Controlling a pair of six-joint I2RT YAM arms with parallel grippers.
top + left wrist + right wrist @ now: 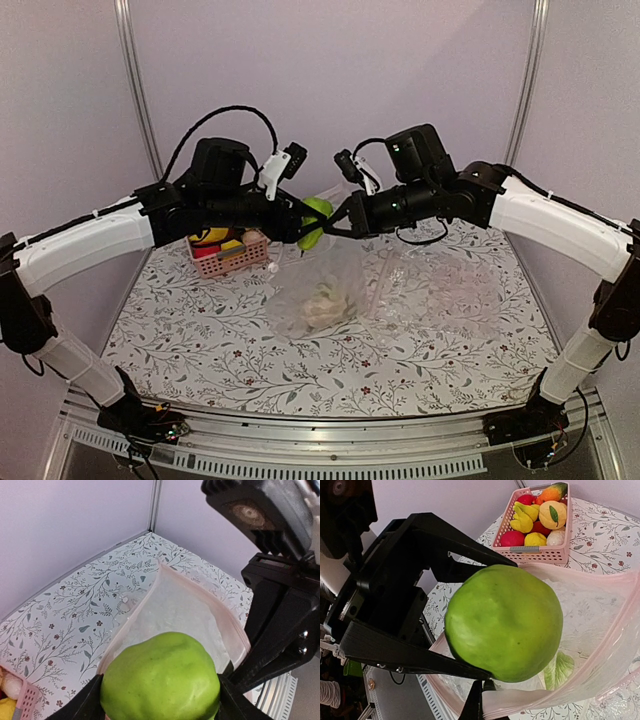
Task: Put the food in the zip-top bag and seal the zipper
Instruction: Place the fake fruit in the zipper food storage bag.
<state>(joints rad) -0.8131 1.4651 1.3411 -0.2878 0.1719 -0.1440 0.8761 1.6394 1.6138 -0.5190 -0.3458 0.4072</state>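
Left wrist view: green toy fruit [160, 677] is clamped in the left gripper [160, 702], one finger on each side, held in the air right over the open mouth of the zip-top bag [175, 605]. It's above the rim, not inside yet. The zipper [227, 625] is unsealed, and I see its pale pink strips spread apart into a wide opening. The right gripper [229, 676] comes in from the opposite side and is pinched closed on the bag's rim just beside the fruit, holding that edge up off the table [200, 330]. On the right wrist cam my finger tip meets the pink edge at the bottom of the frame. A whitish-green leafy toy [557, 670] already lies inside the bag, showing through the plastic. From the top cam, the bag's lower part rests mid-table, with a crinkled bag [440, 285] flat on the cloth touching or overlapping its right side. I can't tell which. The pink basket [235, 258] sits near the back left, behind the left arm, holding toy food [552, 514] in red, yellow and orange.
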